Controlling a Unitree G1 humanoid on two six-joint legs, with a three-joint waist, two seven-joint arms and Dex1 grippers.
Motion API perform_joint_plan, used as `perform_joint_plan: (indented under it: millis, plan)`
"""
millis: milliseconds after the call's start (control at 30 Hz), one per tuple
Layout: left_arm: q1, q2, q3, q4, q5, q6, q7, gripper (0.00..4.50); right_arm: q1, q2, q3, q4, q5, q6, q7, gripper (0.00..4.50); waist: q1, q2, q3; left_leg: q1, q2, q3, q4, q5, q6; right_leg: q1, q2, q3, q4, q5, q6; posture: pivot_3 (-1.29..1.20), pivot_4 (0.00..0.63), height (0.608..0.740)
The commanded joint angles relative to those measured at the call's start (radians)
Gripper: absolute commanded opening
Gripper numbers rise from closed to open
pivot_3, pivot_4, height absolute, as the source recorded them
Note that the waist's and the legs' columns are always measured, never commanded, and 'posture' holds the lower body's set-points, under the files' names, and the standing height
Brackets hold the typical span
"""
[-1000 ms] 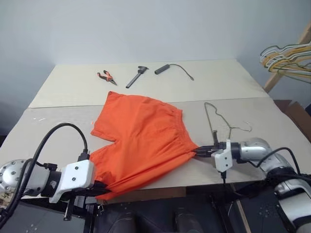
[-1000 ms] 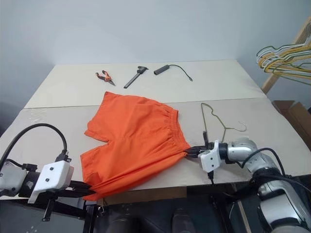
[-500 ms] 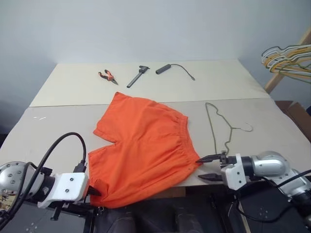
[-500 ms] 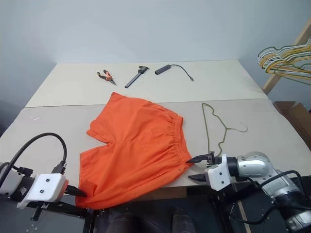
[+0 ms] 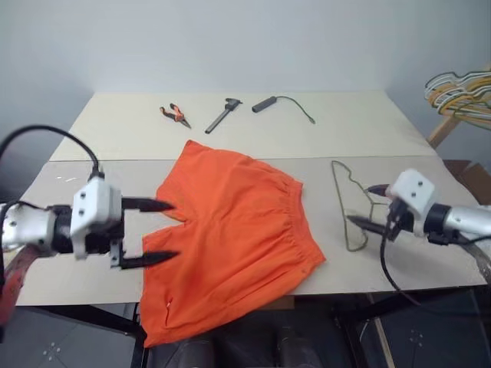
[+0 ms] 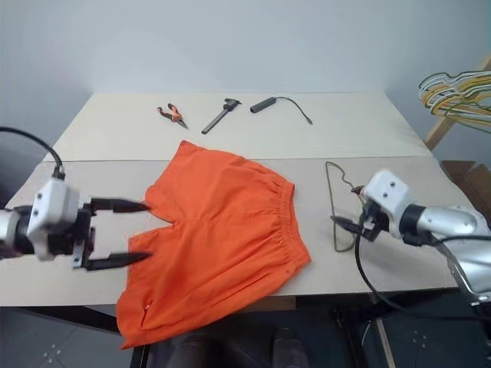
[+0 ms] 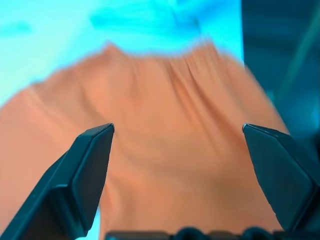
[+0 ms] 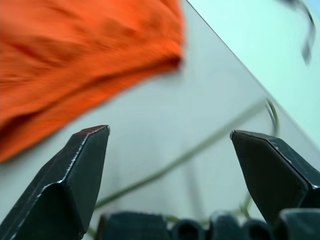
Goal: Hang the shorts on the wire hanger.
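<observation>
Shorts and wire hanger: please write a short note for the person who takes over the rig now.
Left gripper: open, holding nothing, at the left edge of the shorts.
Right gripper: open, holding nothing, over the wire hanger.
Shorts: spread flat on the table, one leg hanging over the near edge.
Wire hanger: flat on the table to the right of the shorts, apart from them.
Done: nothing is hung.
Left: pick up the hanger, put the shorts on it.

Looks like a workshop or test lab, bare pale table (image 5: 107, 138), pliers (image 5: 173, 115), plain grey wall (image 5: 230, 38)
</observation>
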Motion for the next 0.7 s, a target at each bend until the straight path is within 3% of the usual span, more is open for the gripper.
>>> perform_joint_plan:
  millis: [33, 167, 333, 467, 700]
  plan:
    - [-0.088, -0.049, -0.044, -0.008, -0.064, 0.067, 0.086, 4.48, -0.099, 0.028, 0.04, 0.014, -0.028, 0.332, -0.094, 4.5, -0.001, 0.0, 0.0, -0.002, 0.0, 0.0, 0.0, 0.0, 0.0, -0.001, 0.0, 0.0, 0.0, 0.0, 0.0, -0.06, 0.127, 0.74]
    - [-0.135, -0.085, -0.075, -0.015, -0.092, 0.1, 0.111, 4.48, -0.17, 0.088, 0.082, 0.063, -0.058, 0.525, -0.134, 4.5, 0.0, 0.0, 0.0, -0.015, -0.001, -0.001, 0.002, 0.0, 0.001, -0.014, 0.0, -0.001, 0.0, 0.0, 0.0, -0.06, 0.125, 0.74]
    - [-0.153, -0.093, -0.095, -0.014, -0.085, 0.098, 0.107, 4.48, -0.203, 0.149, 0.139, 0.136, -0.096, 0.647, -0.151, 4.5, -0.001, -0.001, 0.0, -0.021, -0.001, -0.002, 0.005, -0.002, 0.003, -0.016, 0.0, -0.002, -0.001, 0.001, 0.002, -0.06, 0.124, 0.74]
    - [-0.147, -0.092, -0.088, -0.021, -0.088, 0.099, 0.106, 4.5, -0.206, 0.175, 0.143, 0.203, -0.123, 0.682, -0.159, 3.67, 0.0, -0.003, -0.002, -0.02, -0.001, -0.003, 0.01, -0.003, 0.004, -0.013, 0.0, -0.003, -0.002, 0.001, 0.003, -0.05, 0.123, 0.74]
    - [-0.129, -0.086, -0.076, -0.03, -0.081, 0.09, 0.101, 4.5, -0.19, 0.176, 0.059, 0.205, -0.079, 0.804, -0.138, 1.42, 0.019, -0.008, -0.005, -0.021, -0.003, -0.005, 0.015, -0.003, 0.005, -0.008, -0.001, -0.003, -0.002, 0.004, 0.006, -0.04, 0.114, 0.74]
